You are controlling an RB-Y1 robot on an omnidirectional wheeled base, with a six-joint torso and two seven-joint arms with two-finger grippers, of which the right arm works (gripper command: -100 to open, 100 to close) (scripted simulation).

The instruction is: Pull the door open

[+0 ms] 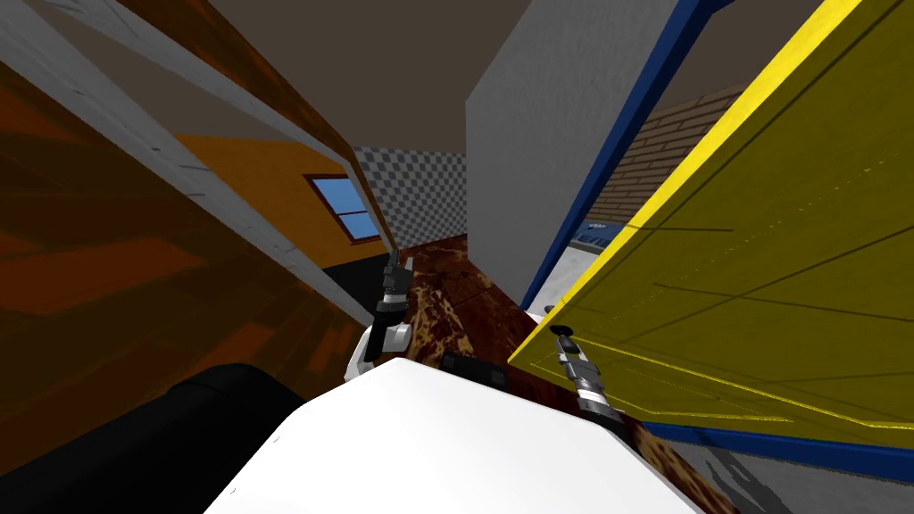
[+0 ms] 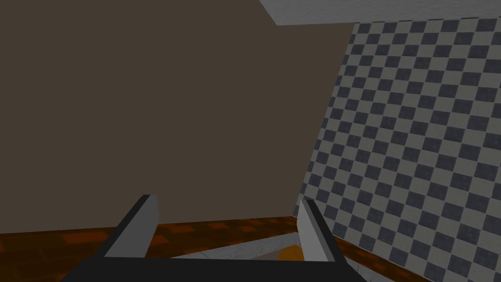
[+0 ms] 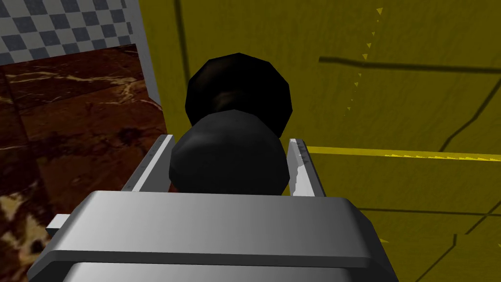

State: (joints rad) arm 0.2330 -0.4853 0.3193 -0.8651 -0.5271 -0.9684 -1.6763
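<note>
My left end effector (image 2: 227,200) has its two light grey fingers (image 2: 142,225) spread wide apart, rising from the dark body. Past them lies a flat brown-grey surface (image 2: 171,107) that meets a grey-and-dark checkered wall (image 2: 416,147) along one edge. A light grey slab (image 2: 318,12) touches both at that edge's far end. Between the fingers runs a reddish-brown wood-patterned band (image 2: 205,229). A pale grey strip (image 2: 244,247) and a small orange patch (image 2: 289,253) sit nearer the body.
</note>
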